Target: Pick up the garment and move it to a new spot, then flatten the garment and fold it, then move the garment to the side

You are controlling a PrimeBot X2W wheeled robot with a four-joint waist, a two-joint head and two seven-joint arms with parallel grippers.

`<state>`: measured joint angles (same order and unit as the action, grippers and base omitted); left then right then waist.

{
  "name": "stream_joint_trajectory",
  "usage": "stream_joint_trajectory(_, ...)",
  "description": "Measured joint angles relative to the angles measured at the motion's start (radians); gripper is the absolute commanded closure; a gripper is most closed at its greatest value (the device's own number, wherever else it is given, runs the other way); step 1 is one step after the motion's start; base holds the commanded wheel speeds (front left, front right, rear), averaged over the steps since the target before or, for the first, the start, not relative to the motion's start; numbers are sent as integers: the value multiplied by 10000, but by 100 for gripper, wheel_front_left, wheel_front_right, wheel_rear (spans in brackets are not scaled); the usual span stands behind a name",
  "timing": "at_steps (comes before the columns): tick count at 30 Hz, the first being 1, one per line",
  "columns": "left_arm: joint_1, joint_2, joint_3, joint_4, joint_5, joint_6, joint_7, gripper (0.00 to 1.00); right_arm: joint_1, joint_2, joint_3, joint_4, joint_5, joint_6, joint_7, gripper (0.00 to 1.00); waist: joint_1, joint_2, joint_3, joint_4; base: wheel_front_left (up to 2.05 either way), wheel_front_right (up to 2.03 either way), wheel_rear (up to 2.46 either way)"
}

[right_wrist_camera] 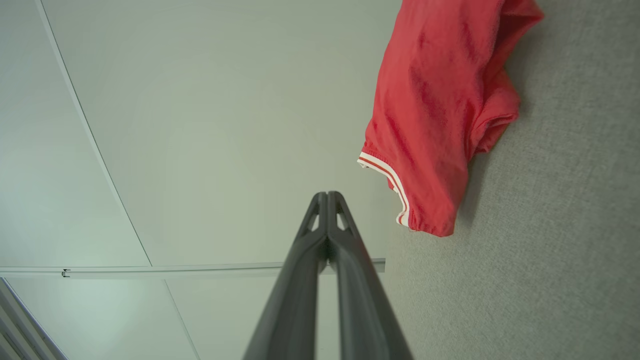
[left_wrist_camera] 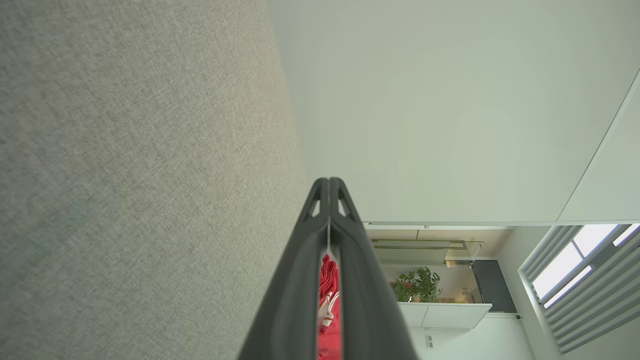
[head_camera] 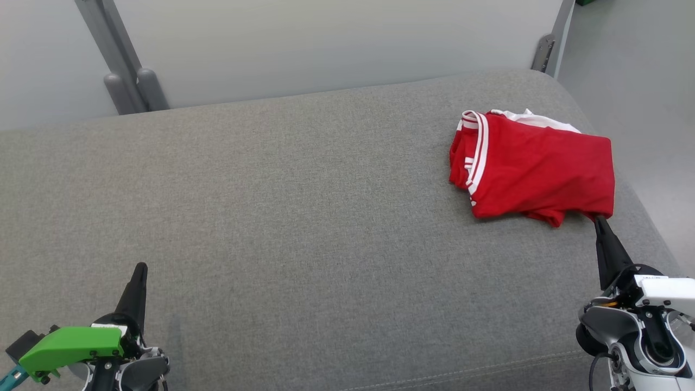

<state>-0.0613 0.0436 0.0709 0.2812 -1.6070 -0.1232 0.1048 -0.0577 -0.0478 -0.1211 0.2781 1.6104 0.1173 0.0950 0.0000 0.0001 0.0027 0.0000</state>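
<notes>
Left gripper (head_camera: 140,267): two long dark fingers (left_wrist_camera: 295,290), tapering, slotted near the tips.
Left wrist (head_camera: 70,343): bright green cover, grey housing, teal part at the edge.
Right gripper (head_camera: 599,221): same dark tapered fingers.
Right wrist (head_camera: 665,290): white cover, faint printed marking, grey-black housing, black cable (head_camera: 596,363).
</notes>
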Motion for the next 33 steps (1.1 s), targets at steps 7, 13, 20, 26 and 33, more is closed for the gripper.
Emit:
stream_joint_trajectory(7, 0, -2, 2, -2, 0, 0, 0, 100, -1, 4, -4, 0, 0, 0, 36, 100, 0, 0, 0, 0, 0, 0, 0)
stream_joint_trajectory(13, 0, -2, 6, -4, 0, 0, 0, 100, -1, 4, -6, 0, 0, 0, 40, 100, 0, 0, 1, 0, 0, 0, 0)
stream_joint_trajectory(20, 0, -2, 6, -8, 0, 0, 0, 100, -1, 6, -10, 0, 0, 2, 40, 100, 0, 0, 1, 0, 0, 0, 0)
stream_joint_trajectory(26, 0, -4, 8, -12, 0, 0, 0, 100, -1, 8, -10, -2, 0, 2, 40, 100, 0, 0, 1, 0, 0, 0, 0)
stream_joint_trajectory(33, 0, -4, 10, -13, 0, 0, 0, 100, -1, 10, -12, -2, 0, 2, 42, 100, 0, 0, 2, 0, 0, 0, 0)
